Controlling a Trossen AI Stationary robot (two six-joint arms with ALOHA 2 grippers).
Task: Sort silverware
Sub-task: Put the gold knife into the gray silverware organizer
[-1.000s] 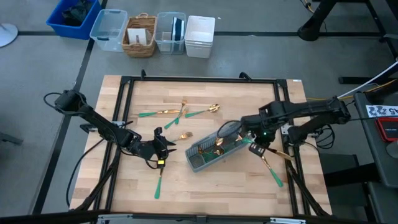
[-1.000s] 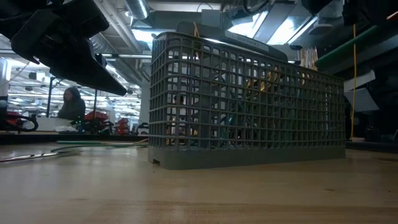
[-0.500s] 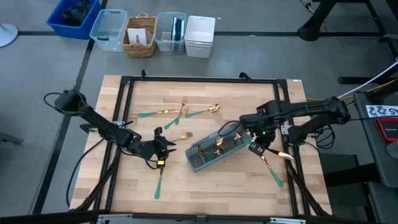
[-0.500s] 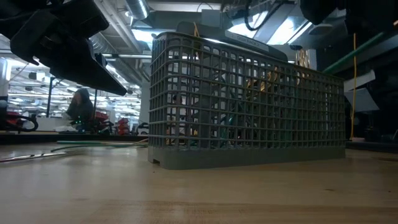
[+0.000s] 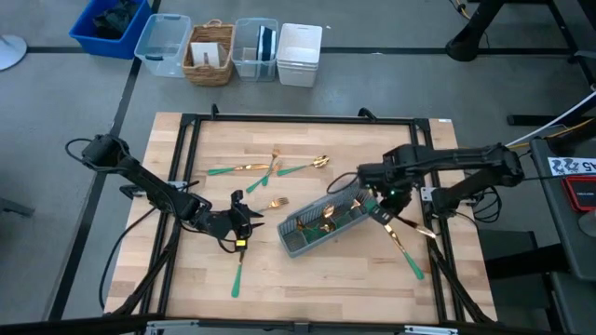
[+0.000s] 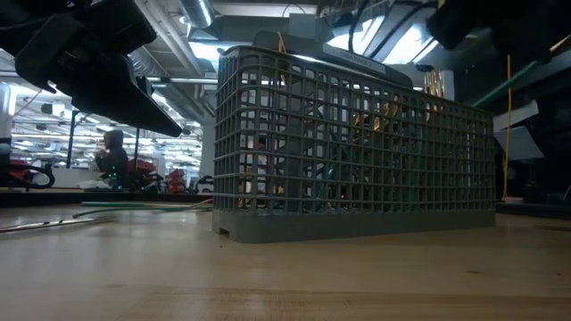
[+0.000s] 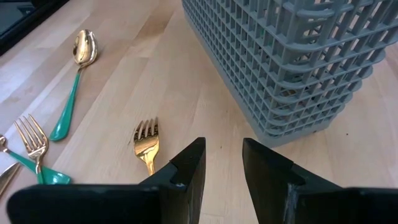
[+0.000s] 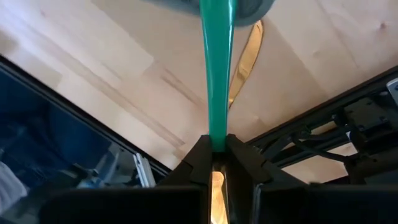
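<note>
**Right tool pinching a teal handle over the caddy**

Right tool (image 5: 380,207) hangs just off the caddy's right end, and we see its fingers (image 8: 202,155) pressed onto the teal handle of one piece of silverware (image 8: 217,68). From the wrist, that handle runs straight away from the tool along its own line, its far end passing in front of a grey rim; we cannot tell whether the piece is a fork, spoon or knife. A gold knife blade shows beside the handle on the wood.

The grey caddy (image 5: 323,221) lies slanted on the counter (image 5: 279,279), its long axis rising from lower left to upper right in the overhead view, with gold heads and teal handles visible inside. In the level view its mesh wall (image 6: 357,152) fills the middle.

Just right of the caddy, a knife on the right (image 5: 406,254) lies diagonally, teal handle toward the counter's lower right edge. Above the caddy, a loose group (image 5: 270,167) of forks and a spoon lies mostly crosswise, teal handles pointing left. A small fork (image 7: 147,142) lies near the caddy's left end, tines pointing away from the left tool.

The left tool (image 5: 240,223) sits low over the counter left of the caddy, its fingers (image 7: 190,168) spread and holding nothing. Below it another piece (image 5: 237,272) lies nearly upright in the overhead view, teal handle toward the near edge.
</note>
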